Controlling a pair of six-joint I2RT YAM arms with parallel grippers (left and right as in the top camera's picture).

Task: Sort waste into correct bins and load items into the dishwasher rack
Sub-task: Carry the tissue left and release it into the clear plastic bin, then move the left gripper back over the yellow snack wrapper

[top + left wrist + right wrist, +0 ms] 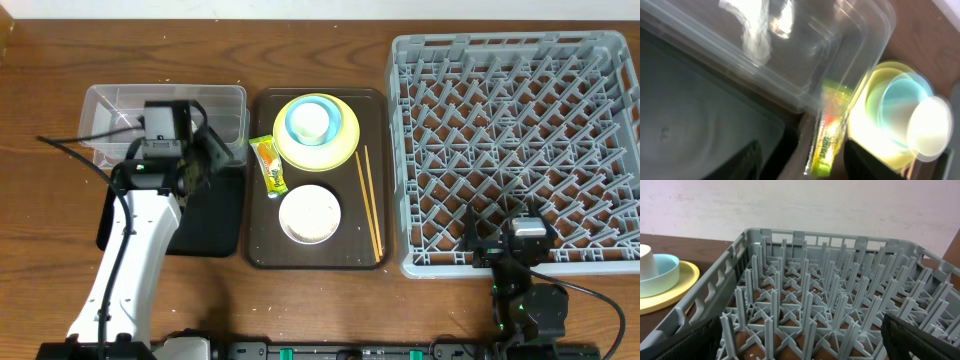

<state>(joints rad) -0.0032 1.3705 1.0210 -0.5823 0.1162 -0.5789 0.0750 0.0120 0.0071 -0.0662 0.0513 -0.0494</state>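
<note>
The left wrist view shows the napkin (752, 27) in the tub (840, 45); overhead, the left gripper (218, 152), jaws apart, hides it. The wrapper (268, 166) lies on the tray (300, 255). The right gripper (800, 342), jaws wide apart, faces the rack (805, 295).

The brown wooden table (320, 20) carries four things. Below the left claw (212, 150) are a clear tub (105, 100) and, just beside it, a black tray (215, 220). To this claw's right lies a dark brown tray (262, 255). A grey rack (400, 160) stands directly before the right claw (500, 248).
</note>
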